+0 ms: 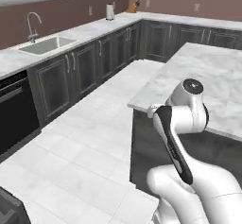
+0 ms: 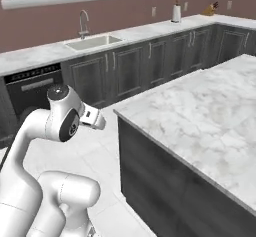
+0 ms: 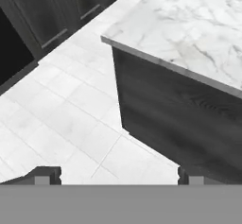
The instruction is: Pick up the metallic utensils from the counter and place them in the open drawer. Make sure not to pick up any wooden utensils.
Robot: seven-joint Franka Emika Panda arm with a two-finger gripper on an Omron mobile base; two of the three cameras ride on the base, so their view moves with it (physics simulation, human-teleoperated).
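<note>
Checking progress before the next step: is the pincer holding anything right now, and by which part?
Nothing is held. In the hand view the pincer has its fingertips wide apart with only floor tiles between them.

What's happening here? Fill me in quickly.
A white robot arm stands on the tiled floor beside a marble island counter. It handles nothing: the gripper is open and empty, its fingertips wide apart, looking down at the island's near corner and dark side panel. The visible stretch of counter shows no utensils, and no open drawer can be seen. Across the aisle sits a sink set in the wall counter.
</note>
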